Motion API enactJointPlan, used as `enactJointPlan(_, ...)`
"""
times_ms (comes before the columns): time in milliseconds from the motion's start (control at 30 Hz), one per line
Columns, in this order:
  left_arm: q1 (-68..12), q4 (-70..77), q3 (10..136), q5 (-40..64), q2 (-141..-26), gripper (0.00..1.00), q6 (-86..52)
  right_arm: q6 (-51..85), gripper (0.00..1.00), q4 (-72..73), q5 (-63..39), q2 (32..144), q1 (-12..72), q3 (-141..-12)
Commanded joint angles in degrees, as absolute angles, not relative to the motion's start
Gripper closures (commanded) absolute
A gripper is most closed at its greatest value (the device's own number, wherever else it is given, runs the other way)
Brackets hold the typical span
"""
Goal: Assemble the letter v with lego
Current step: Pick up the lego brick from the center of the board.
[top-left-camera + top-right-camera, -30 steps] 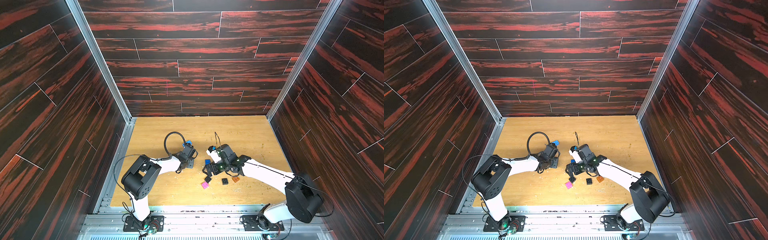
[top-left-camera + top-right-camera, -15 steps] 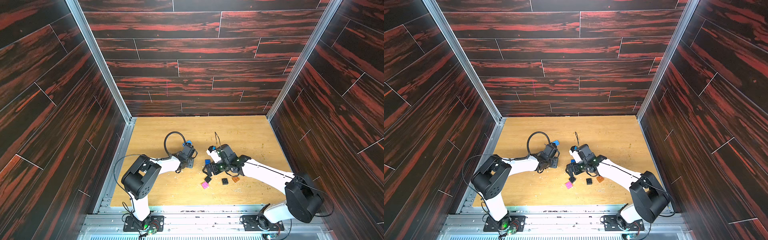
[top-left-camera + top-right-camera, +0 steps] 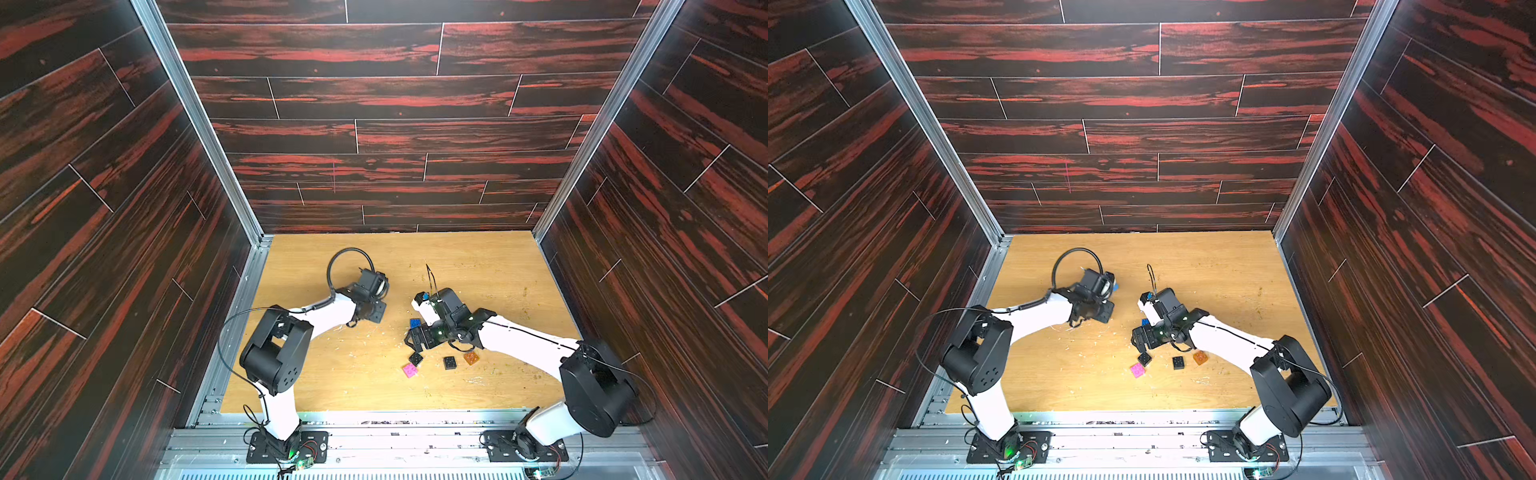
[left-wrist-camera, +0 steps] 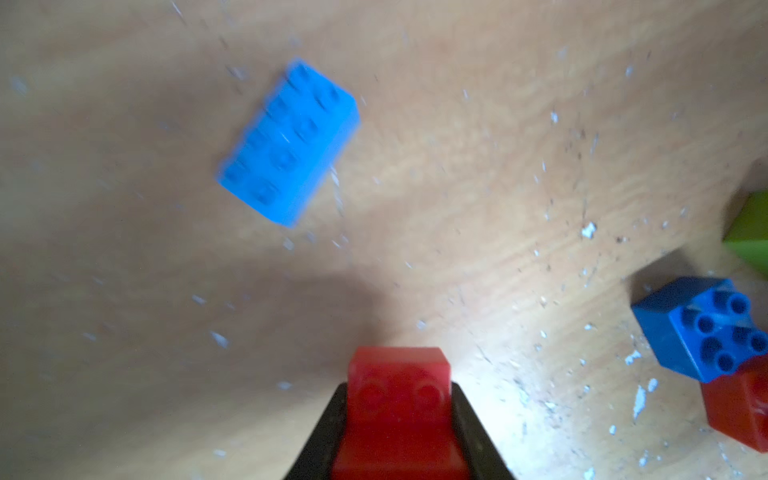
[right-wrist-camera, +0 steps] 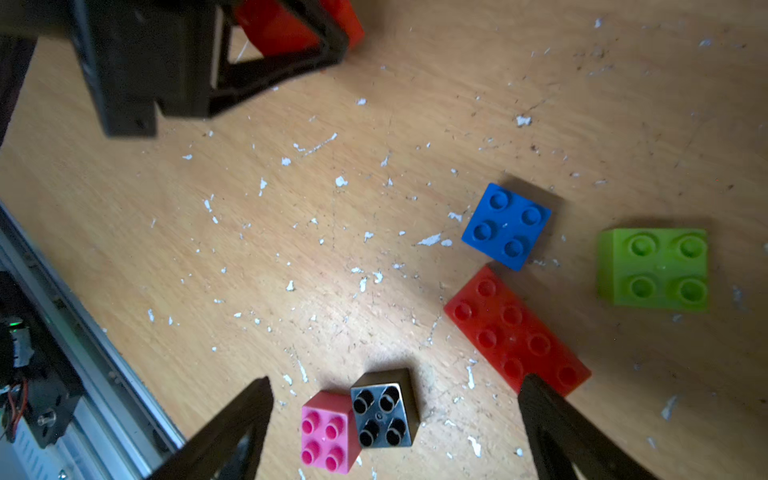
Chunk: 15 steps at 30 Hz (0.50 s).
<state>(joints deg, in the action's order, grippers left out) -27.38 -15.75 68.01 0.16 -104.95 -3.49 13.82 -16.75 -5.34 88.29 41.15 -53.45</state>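
Note:
My left gripper (image 4: 399, 387) is shut on a red brick (image 4: 399, 415) just above the board; it is hidden in both top views (image 3: 376, 311) (image 3: 1100, 311). A light blue oblong brick (image 4: 289, 143) lies beyond it. My right gripper (image 5: 397, 380) stands open, low over a pink brick (image 5: 330, 432) and a black brick (image 5: 384, 415) that touch each other; nothing is between its fingers. Near them lie a blue square brick (image 5: 507, 226), a red oblong brick (image 5: 515, 332) and a lime green brick (image 5: 654, 270). In a top view my right gripper (image 3: 415, 343) hides the green and red ones.
A second black brick (image 3: 449, 362) and an orange brick (image 3: 471, 357) lie toward the front, right of the pink brick (image 3: 410, 369). White flecks litter the wooden board (image 3: 478, 257). Dark panelled walls close three sides, and a metal rail (image 3: 374, 419) runs along the front.
The left gripper's jaws have finished closing on the red brick. Both arms have visibly shifted in the top views, and the right gripper stays open.

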Motion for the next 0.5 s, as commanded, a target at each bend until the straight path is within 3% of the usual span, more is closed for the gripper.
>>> enactJointPlan(0,-24.0,-18.0,72.0,5.5,-103.5,0.74,3.7,12.8,0.05,-17.7,-4.4,89.3,41.6,-55.5)
enactJointPlan(467,-17.9,-24.9,86.9,13.1,-114.9,0.76,19.7,12.3,0.05,-17.8,-4.1,90.6,41.5,-56.8)
